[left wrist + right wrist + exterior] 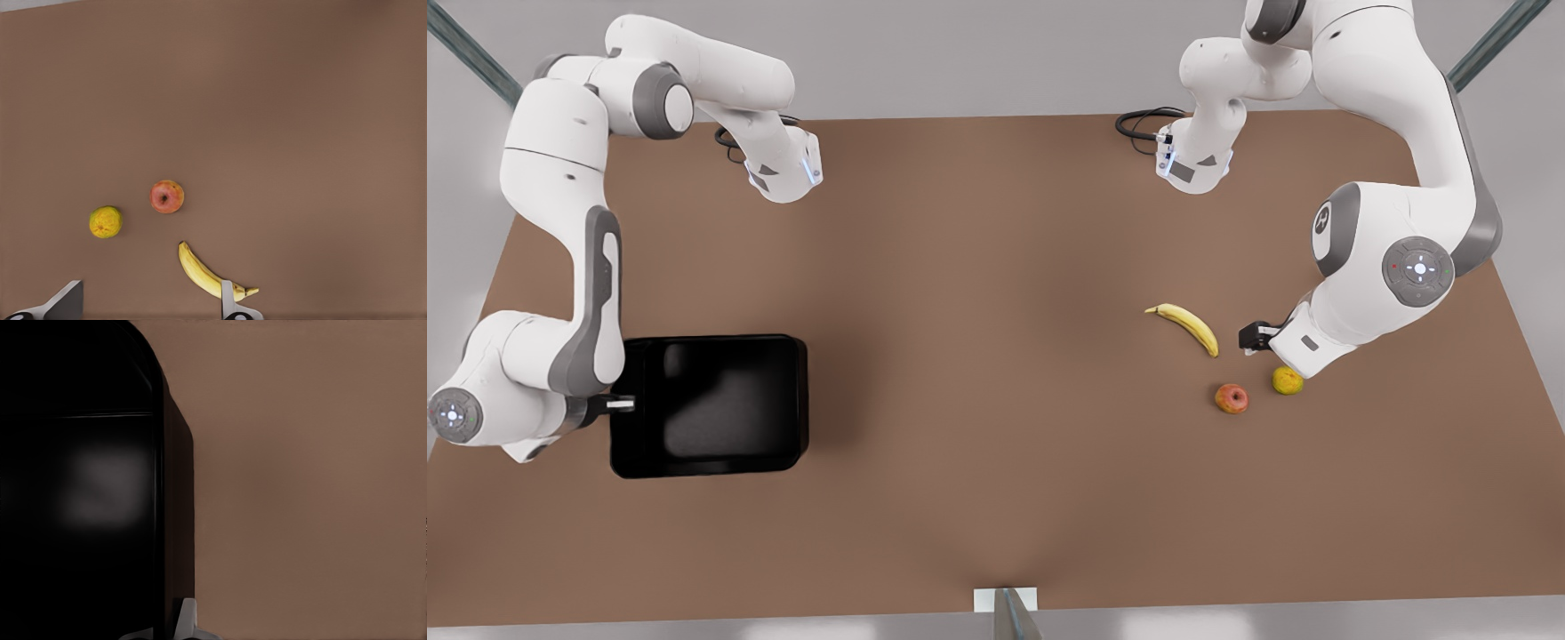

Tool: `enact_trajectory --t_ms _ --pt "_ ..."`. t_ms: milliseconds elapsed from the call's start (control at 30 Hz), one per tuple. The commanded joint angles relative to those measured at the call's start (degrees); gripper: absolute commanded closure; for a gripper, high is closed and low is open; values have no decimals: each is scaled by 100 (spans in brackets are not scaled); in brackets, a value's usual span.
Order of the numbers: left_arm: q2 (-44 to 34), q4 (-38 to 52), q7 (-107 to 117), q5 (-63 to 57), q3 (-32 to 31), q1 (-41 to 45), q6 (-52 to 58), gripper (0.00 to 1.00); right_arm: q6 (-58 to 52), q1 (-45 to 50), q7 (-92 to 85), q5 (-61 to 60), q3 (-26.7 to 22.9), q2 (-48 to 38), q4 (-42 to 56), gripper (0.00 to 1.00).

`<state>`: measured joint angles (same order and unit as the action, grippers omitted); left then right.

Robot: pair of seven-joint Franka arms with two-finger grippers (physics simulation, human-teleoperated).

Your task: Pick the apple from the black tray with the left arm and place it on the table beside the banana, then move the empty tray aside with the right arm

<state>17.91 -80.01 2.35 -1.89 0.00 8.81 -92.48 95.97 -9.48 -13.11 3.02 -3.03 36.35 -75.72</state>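
The large flat matte brown worktop carries everything. The glossy black shallow rectangular tray with rounded corners sits empty toward the front view's left. At its left rim is the right gripper; its fingers appear to straddle that rim, one finger standing outside the tray wall in the right wrist view, but whether they clamp the rim cannot be told. On the front view's right, the left gripper hangs high over the worktop just beside the fruit, its fingers spread wide with nothing between them. The slender curved yellow banana with darker tips lies on the worktop near that gripper. The small round red-orange apple with yellowish patches rests on the worktop near the banana's lower end but apart from it, well away from the tray; the left wrist view shows its stem dimple facing up. A small round yellow-green fruit sits just beside the apple, not touching it, under the left arm's wrist.
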Motion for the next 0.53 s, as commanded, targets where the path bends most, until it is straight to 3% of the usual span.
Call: enact_trajectory --t_ms 0,33,67,167,267,500 --pt "-7 3 -6 -13 0 -2 11 0 493 7 -2794 32 -22 30 5 61" --pt "-7 3 -6 -13 0 6 11 0 581 33 -2689 32 -22 31 5 25" --pt "-7 3 -6 -13 0 6 11 0 572 34 -2548 15 -31 4 14 9" --pt "-7 3 -6 -13 0 -2 20 0 -122 358 -1599 -29 83 -514 224 6" --pt "-7 -6 -6 -13 0 -2 20 0 -1001 490 879 -214 1419 -892 1033 6" --pt "-7 64 -507 189 9 -81 11 0 -940 578 1425 -196 1314 -910 1033 2"
